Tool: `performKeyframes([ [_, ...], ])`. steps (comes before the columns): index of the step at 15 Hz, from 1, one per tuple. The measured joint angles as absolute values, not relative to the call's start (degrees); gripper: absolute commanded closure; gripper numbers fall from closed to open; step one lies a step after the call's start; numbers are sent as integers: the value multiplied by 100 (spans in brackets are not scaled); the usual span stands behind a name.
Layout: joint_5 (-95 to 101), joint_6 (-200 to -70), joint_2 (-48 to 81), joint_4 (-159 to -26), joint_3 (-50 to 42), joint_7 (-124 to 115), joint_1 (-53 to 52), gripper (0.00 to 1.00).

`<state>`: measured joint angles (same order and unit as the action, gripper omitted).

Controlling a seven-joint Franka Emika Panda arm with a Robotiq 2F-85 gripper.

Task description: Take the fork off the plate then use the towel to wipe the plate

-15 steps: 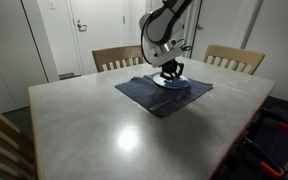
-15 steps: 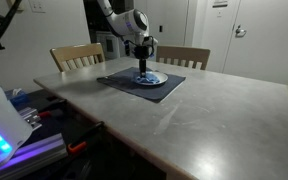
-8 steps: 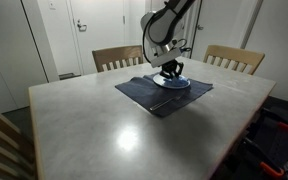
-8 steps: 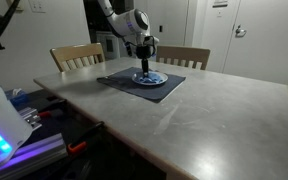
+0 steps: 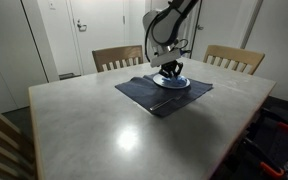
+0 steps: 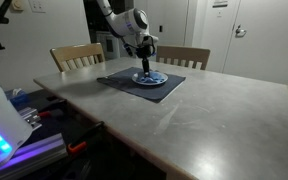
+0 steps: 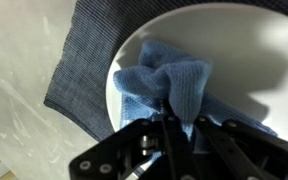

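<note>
My pincer (image 7: 181, 125) seems clamped on the bunched blue towel (image 7: 162, 82), pressing it into the white plate (image 7: 246, 40) to wipe; a dark placemat (image 7: 81, 70) beneath steadies the plate.

Fuzzy cloth towel (image 7: 166, 84), glossy plate (image 7: 236, 40)

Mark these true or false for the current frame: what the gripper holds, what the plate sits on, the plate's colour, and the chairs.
1. The gripper pinches a light blue towel on the plate. True.
2. The plate sits on a wooden tray. False: it rests on a dark blue mat.
3. The plate is red. False: it is white.
4. Two wooden chairs stand behind the table. True.
</note>
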<state>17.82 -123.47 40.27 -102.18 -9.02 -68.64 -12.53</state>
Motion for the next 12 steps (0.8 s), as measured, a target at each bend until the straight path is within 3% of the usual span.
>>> performKeyframes([
  [12,1523,-15519,3764,-10987,-822,-5872,-1094,98],
])
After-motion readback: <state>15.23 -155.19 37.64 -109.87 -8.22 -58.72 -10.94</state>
